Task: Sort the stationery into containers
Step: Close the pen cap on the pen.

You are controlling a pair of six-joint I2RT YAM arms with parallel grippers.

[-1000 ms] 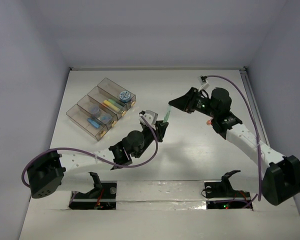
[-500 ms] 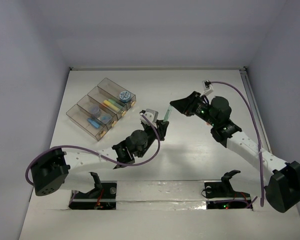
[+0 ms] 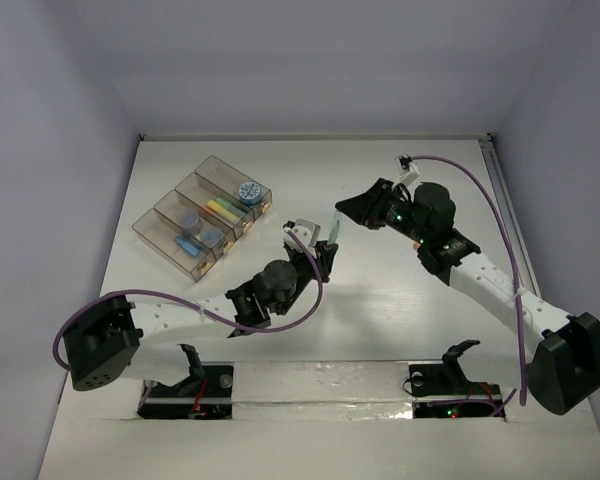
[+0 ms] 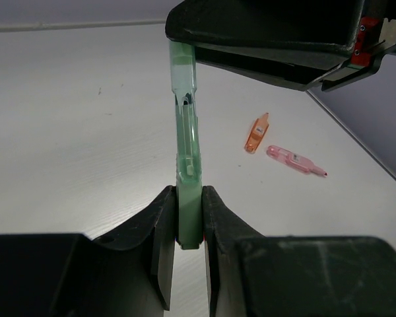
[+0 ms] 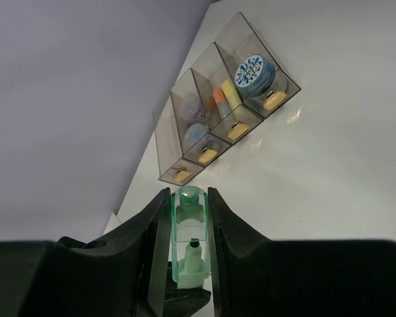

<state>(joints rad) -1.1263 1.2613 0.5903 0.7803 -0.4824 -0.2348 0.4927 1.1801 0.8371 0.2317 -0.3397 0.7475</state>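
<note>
— How do we finish this handover well?
— Right of the containers [image 3: 155,232], both claws pinch one item. The left gripper [image 4: 188,199] clamps its base and the right gripper [image 5: 188,211] its cap. It's the green pen [image 4: 187,132]. We'd release the right only once the left holds squarely, since smooth translucent plastic probably slips.
— What else is there?
— The tapered orange pen [image 4: 256,134] and pink pen [image 4: 294,160] lie farther from the containers.

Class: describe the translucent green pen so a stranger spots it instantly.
Mid-table, the black left gripper and right gripper face each other. The translucent green pen bridges them, clamped at both ends; the orange pen and pink pen lie loose.
</note>
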